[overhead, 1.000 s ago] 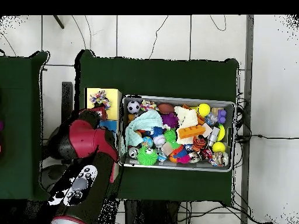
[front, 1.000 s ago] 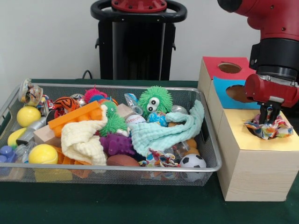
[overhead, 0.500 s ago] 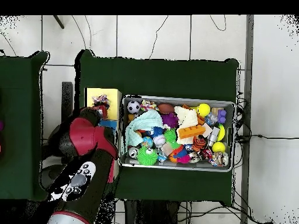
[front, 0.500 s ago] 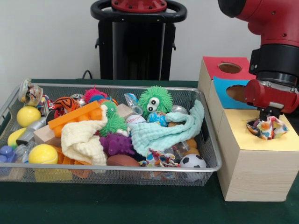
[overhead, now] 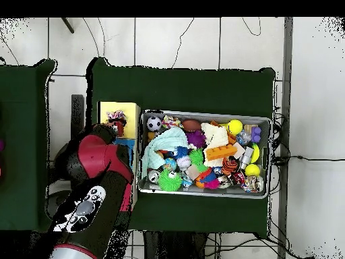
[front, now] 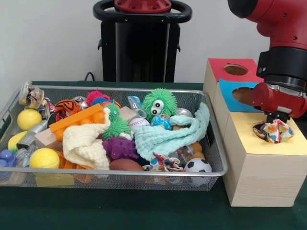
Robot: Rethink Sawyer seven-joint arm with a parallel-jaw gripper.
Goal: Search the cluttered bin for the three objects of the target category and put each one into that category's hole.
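Over the yellow box's hole (front: 268,128), our pincer (front: 277,118) hides its grip; we should press the patterned cloth (front: 274,131) fully through.

You won't find any text, label, brand, number or sign that can be read in either view. The toys in the bin (front: 218,170) carry only patterns, none of it lettering you can make out. The coloured faces of the boxes beside the bin are plain. The pale markings on the arm (overhead: 84,212) in the overhead view, below and left of the bin, are too small for you to read as letters or figures.
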